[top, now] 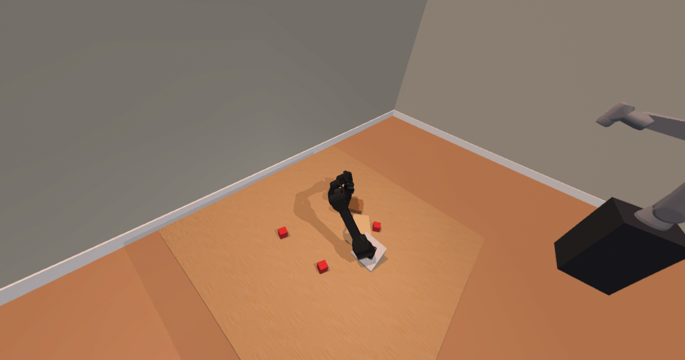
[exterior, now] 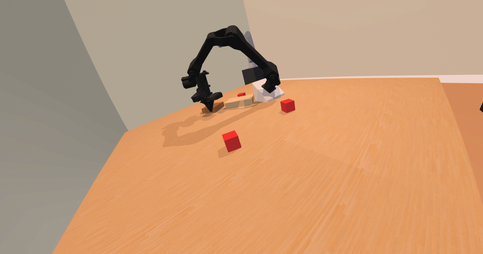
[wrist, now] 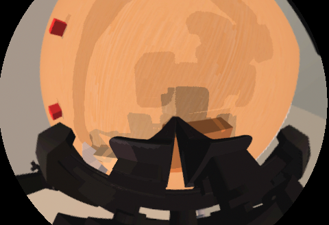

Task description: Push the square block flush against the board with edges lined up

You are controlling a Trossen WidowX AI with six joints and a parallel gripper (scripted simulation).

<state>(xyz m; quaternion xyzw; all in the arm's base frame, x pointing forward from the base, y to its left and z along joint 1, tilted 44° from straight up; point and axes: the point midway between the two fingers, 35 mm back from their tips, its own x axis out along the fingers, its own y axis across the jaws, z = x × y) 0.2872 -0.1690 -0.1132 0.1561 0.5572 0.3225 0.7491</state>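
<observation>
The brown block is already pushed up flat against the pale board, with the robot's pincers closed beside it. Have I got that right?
Not quite: the exterior view shows a gap between the brown block and the pale board. The pincers are indeed closed beside it.

Grey wall [top: 191, 70] — orange-brown floor [top: 507, 309] — pale skirting [top: 215, 189].

The black arm [top: 351, 223] [exterior: 221, 39] arches across the upper middle of the exterior frame, its gripper [exterior: 211, 110] [wrist: 175, 119] pointing down left of centre, fingertips together.
</observation>
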